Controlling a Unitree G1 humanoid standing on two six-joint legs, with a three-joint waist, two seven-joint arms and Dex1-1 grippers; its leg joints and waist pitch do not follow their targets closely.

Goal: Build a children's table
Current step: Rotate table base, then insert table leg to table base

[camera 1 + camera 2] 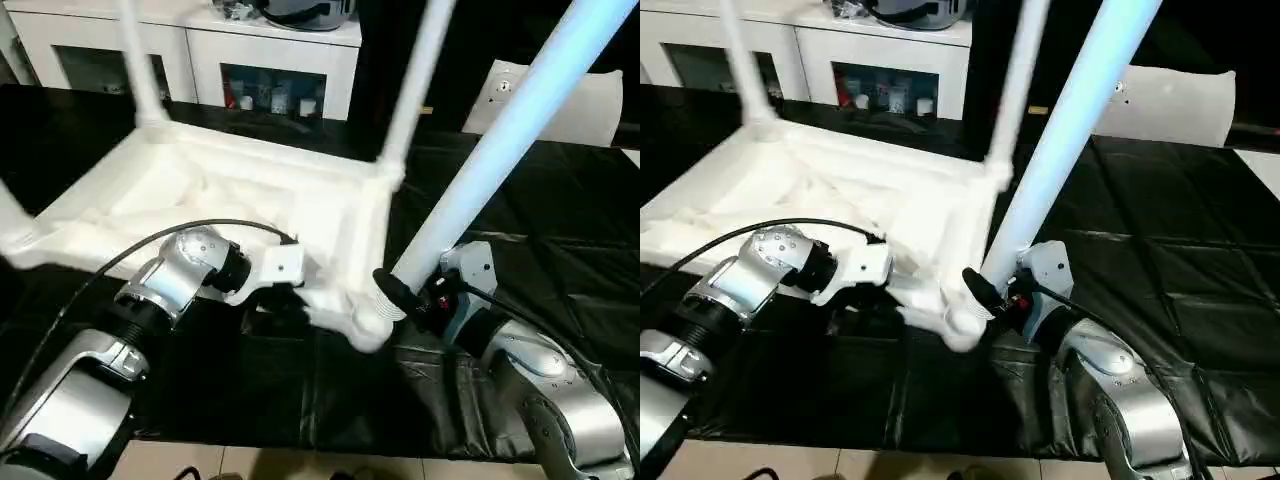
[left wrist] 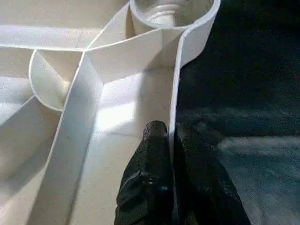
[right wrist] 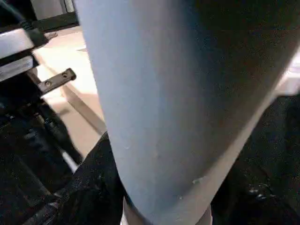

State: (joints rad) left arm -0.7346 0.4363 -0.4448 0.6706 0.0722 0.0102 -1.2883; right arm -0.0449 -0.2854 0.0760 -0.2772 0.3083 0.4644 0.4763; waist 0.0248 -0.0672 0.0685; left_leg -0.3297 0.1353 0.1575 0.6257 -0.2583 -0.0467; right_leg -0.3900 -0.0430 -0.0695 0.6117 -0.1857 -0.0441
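Observation:
The white tabletop (image 1: pixel 230 200) lies underside up on the black cloth. Two white legs (image 1: pixel 140 60) (image 1: pixel 415 80) stand in its far corners. A third stands in the near left corner. A fourth leg (image 1: pixel 500 140) leans up to the right, its lower end at the near right corner socket (image 1: pixel 368 325); how deep it sits I cannot tell. My right gripper (image 1: pixel 400 295) is shut on this leg (image 3: pixel 164 93) just above the socket. My left gripper (image 2: pixel 171 133) is shut on the tabletop's thin near rim (image 2: pixel 177 79), one finger on each side, a short way from that socket (image 2: pixel 168 11).
A white cabinet with glass doors (image 1: pixel 270 70) stands behind the table. A flat white sheet (image 1: pixel 590 100) leans at the back right. Black cloth (image 1: pixel 540 220) covers the table to the right, and the table's front edge (image 1: pixel 300 445) runs close below my forearms.

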